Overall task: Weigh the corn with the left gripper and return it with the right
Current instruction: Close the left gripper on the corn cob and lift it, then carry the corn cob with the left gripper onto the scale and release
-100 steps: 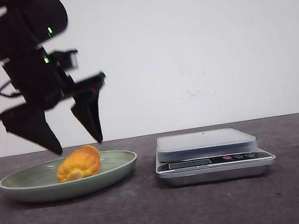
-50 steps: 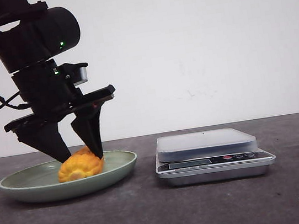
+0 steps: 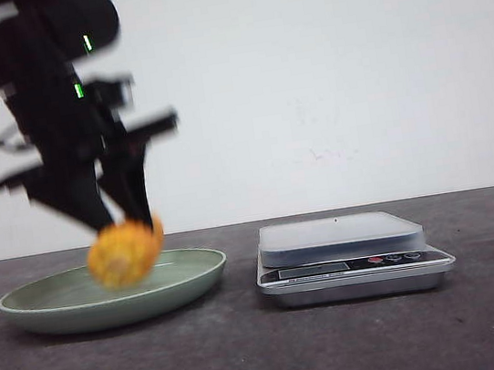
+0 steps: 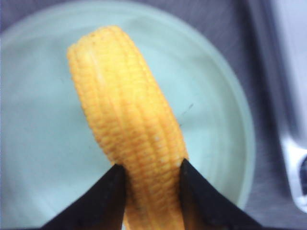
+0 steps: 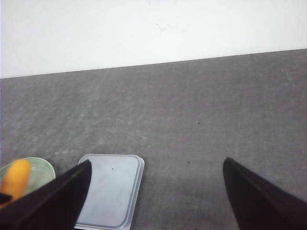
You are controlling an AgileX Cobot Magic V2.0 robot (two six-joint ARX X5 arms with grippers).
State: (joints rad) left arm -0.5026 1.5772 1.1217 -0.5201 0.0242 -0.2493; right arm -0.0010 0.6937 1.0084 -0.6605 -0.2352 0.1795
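Dark grey bench (image 3: 253, 359) under a plain white wall, nothing else around. Nearest the front edge sits the kitchen scale (image 3: 353, 257), right of centre, its platform bare. Green plate (image 3: 195, 270) sits toward the left edge, level with the scale and well apart from it. Just above the plate hangs the corn (image 3: 126, 252), clear of the dish and blurred in the front view, so the lift looks to be under way. Left gripper (image 4: 149, 179) has its jaws pinching the corn across one end; the wrist view shows both black fingertips (image 4: 111, 184) pressed into the kernels, the rest of the cob sticking out over the plate. Right gripper (image 5: 153, 191) is not in the front view; its own camera shows the jaws spread wide with nothing between them, looking down at the scale and the plate.

Handling, as a guess: the cob looks stiff and fairly light, with the kernel rows giving some bite, but the rounded surface can roll or twist in a two-point pinch. The grip is near one end, so the free end may sag or swing on the carry across to the scale. A hold nearer the middle, across the width, would be steadier. It should be set down lengthwise and centred on the platform so it does not roll off.
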